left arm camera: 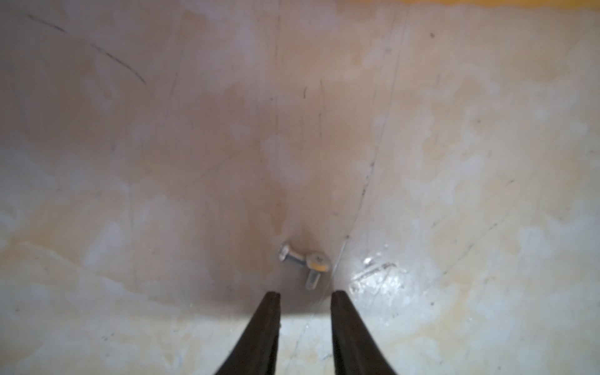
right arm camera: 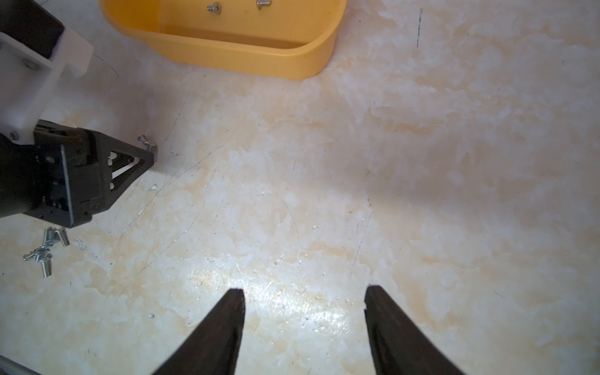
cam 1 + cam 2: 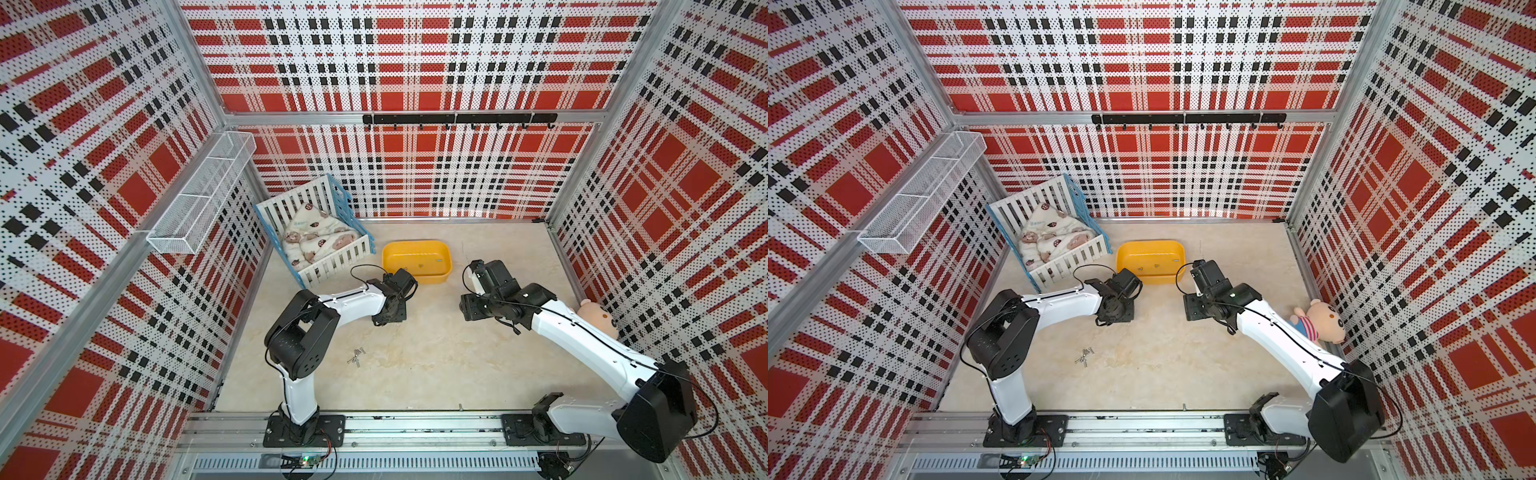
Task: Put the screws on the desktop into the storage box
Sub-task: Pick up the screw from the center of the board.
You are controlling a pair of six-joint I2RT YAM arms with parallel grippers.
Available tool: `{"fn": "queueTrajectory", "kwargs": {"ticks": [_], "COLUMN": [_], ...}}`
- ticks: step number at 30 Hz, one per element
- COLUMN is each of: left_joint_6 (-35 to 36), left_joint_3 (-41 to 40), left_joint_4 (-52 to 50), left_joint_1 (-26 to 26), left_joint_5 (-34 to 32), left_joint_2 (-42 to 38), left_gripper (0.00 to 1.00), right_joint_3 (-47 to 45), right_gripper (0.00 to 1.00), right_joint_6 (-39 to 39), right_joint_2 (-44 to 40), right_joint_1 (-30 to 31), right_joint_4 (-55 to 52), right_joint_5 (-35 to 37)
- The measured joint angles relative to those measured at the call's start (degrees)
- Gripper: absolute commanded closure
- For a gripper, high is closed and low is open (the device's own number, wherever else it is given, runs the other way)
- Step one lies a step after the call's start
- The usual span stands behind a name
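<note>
Desktop (image 3: 436, 365): beige marble-look surface with faint veins; it carries every item listed below.
Crib (image 3: 332, 259): white-and-blue, slatted, in the far left corner, with printed bedding inside. It stands just beside the storage box.
Storage box (image 3: 434, 277): yellow tub, upright at the far middle of the desktop, beyond both my grippers. Two screws (image 2: 214, 7) lie on its floor.
Plush toy (image 3: 1320, 320): lies by the right wall, beside my right arm.
Left gripper (image 1: 305, 293): low over the desktop, near the box. My jaws stand a narrow gap apart with nothing between them, so I am gripping nothing.
Right gripper (image 2: 305, 289): jaws spread wide over bare desktop, empty.
Screw pile (image 3: 356, 357): loose cluster on the desktop near my left arm, well apart from the box.
Screw pair (image 1: 305, 261): two screws touching, crossed at an angle, flat on the desktop just beyond my left fingertips.
Lone screw (image 3: 460, 406): at the near edge of the desktop, by the rail.
</note>
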Motion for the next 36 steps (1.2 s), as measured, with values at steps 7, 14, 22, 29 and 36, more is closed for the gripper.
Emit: {"fn": "queueTrajectory", "kwargs": {"ticks": [7, 14, 22, 29, 36], "left_joint_6": [0.7, 1.1, 1.4, 1.4, 1.4], "left_joint_3": [2.1, 2.9, 3.5, 3.5, 3.5], "left_joint_4": [0.5, 0.5, 0.6, 0.7, 0.6], "left_joint_1": [-0.1, 0.0, 0.0, 0.0, 0.0], "left_joint_5": [0.2, 0.2, 0.2, 0.2, -0.2], "left_joint_2": [2.3, 3.0, 3.5, 3.5, 3.4], "left_gripper": [0.69, 0.7, 0.82, 0.88, 0.89], "right_joint_3": [0.0, 0.0, 0.0, 0.0, 0.0], "right_gripper": [0.35, 0.35, 0.35, 0.35, 0.35], "right_joint_6": [0.0, 0.0, 0.0, 0.0, 0.0], "right_joint_2": [0.0, 0.0, 0.0, 0.0, 0.0], "right_joint_1": [0.0, 0.0, 0.0, 0.0, 0.0], "right_joint_4": [0.0, 0.0, 0.0, 0.0, 0.0], "right_joint_5": [0.0, 0.0, 0.1, 0.1, 0.1]}}
